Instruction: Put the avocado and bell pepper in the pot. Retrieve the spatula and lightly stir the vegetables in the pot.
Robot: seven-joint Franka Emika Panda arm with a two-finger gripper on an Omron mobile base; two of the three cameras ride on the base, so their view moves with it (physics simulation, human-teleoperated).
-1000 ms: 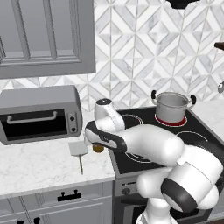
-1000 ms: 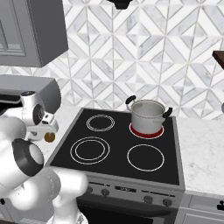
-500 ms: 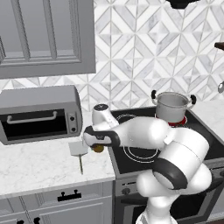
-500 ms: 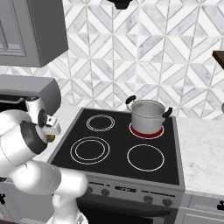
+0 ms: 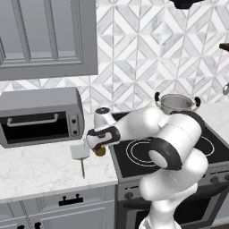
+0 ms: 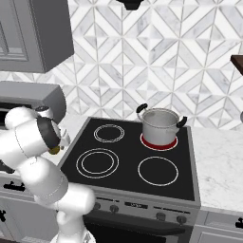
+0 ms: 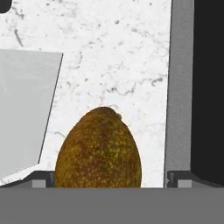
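Marble counter (image 5: 40,167), right edge by the stove: your gripper (image 7: 109,186), jaws spread, straddles the avocado (image 7: 99,148). Nothing lifted yet; pot (image 6: 160,126), pepper and stirring all remain.

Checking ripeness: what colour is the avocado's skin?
Brownish-olive with yellow speckles; the avocado shows best in the hand view.

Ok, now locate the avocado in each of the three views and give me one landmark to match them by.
Left base view: the avocado lies on the counter, just under the robot's hand, right of the spatula.
Right base view: a sliver of it shows at the left, behind the arm.
Hand view: it sits bottom centre, between the fingers.
Shared landmark: the stove's left edge beside it.
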